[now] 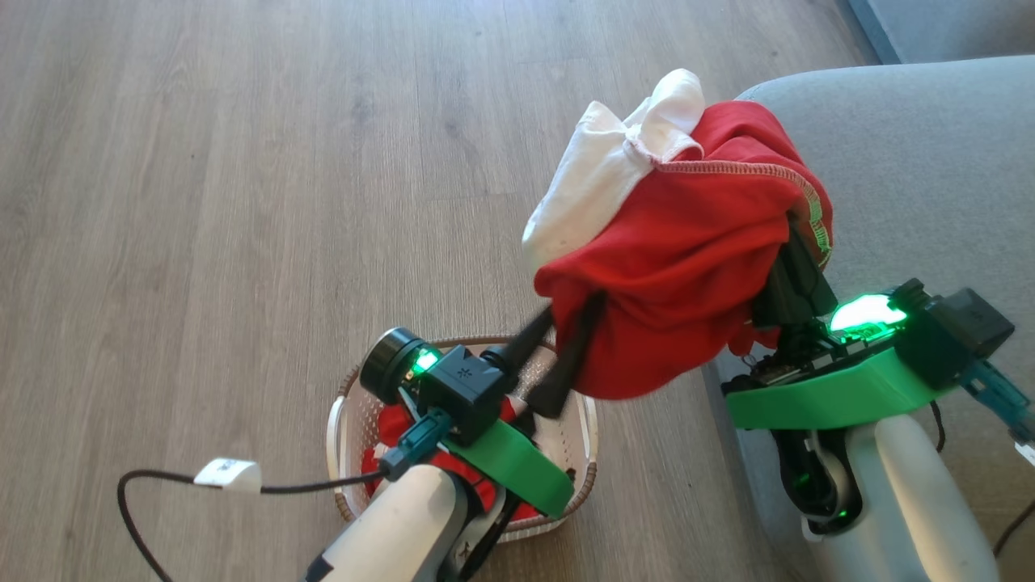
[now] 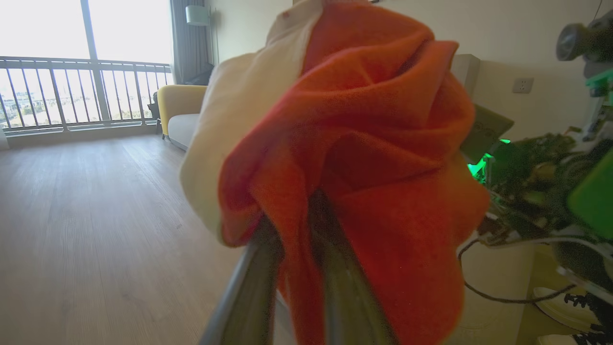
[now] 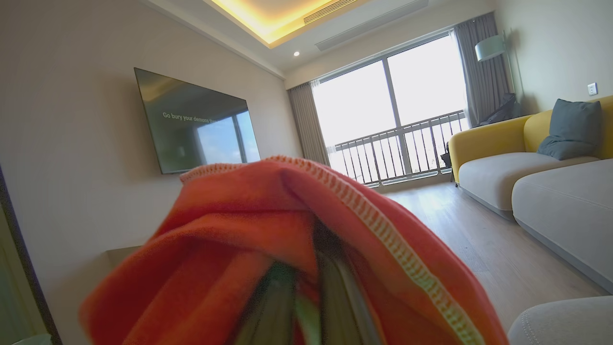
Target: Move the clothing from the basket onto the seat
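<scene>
A bright red garment with a white panel (image 1: 679, 242) hangs in the air between both grippers, at the edge of the grey sofa seat (image 1: 930, 162). My left gripper (image 1: 578, 311) reaches up into its lower left side, and in the left wrist view the left gripper (image 2: 301, 201) is opening around a fold of the red cloth (image 2: 364, 143). My right gripper (image 1: 796, 267) holds the garment's right side from underneath, and the cloth (image 3: 268, 230) drapes over its fingertips. The cream basket (image 1: 340, 420) stands on the floor below my left arm, with more red clothing (image 1: 392, 424) inside.
A black cable with a white tag (image 1: 226, 475) loops over the wooden floor (image 1: 242, 162) left of the basket. A yellow sofa (image 3: 488, 139), a wall television (image 3: 196, 124) and a balcony railing (image 2: 57, 91) stand further off.
</scene>
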